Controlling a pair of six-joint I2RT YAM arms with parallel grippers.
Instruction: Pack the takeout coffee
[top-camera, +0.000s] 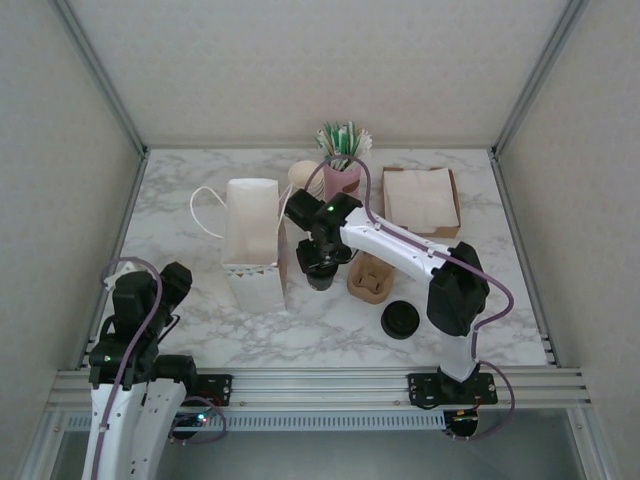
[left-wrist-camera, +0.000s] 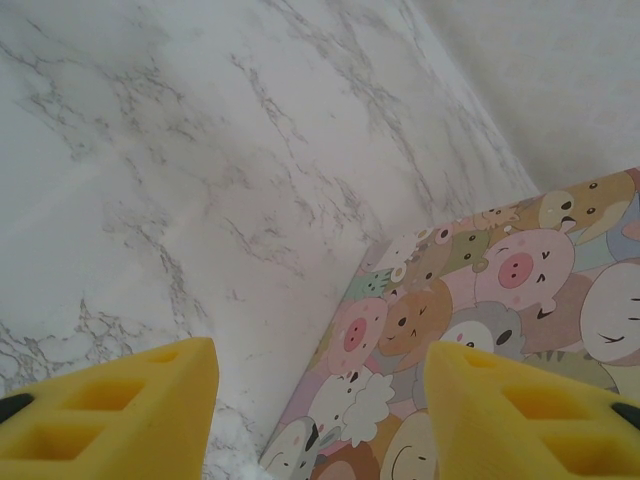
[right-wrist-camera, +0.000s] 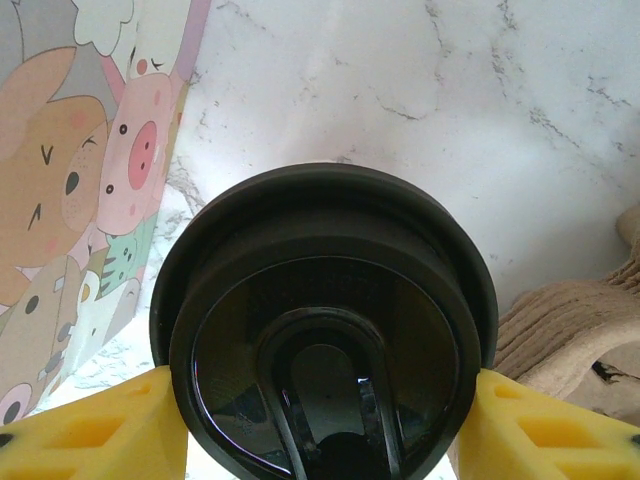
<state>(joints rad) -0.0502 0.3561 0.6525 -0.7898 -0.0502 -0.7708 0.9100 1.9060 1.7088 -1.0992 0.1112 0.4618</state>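
The takeout coffee (right-wrist-camera: 325, 330) is a small cup under a glossy black lid, seen from straight above in the right wrist view. My right gripper (right-wrist-camera: 328, 428) is shut on it, a yellow finger pressing each side of the lid. In the top view the cup (top-camera: 322, 278) sits under the right gripper (top-camera: 320, 262), between the paper bag (top-camera: 252, 240) and the brown cup tray (top-camera: 370, 278). Whether the cup rests on the table or hangs above it I cannot tell. My left gripper (left-wrist-camera: 320, 400) stands open over the marble beside the bag's cartoon-printed side (left-wrist-camera: 480, 330).
A loose flat black lid (top-camera: 400, 320) lies near the front right. At the back stand a stack of cream cups (top-camera: 302, 175), a pink holder of stirrers (top-camera: 342, 165) and a napkin box (top-camera: 421, 200). The tray's edge (right-wrist-camera: 570, 320) lies just right of the cup.
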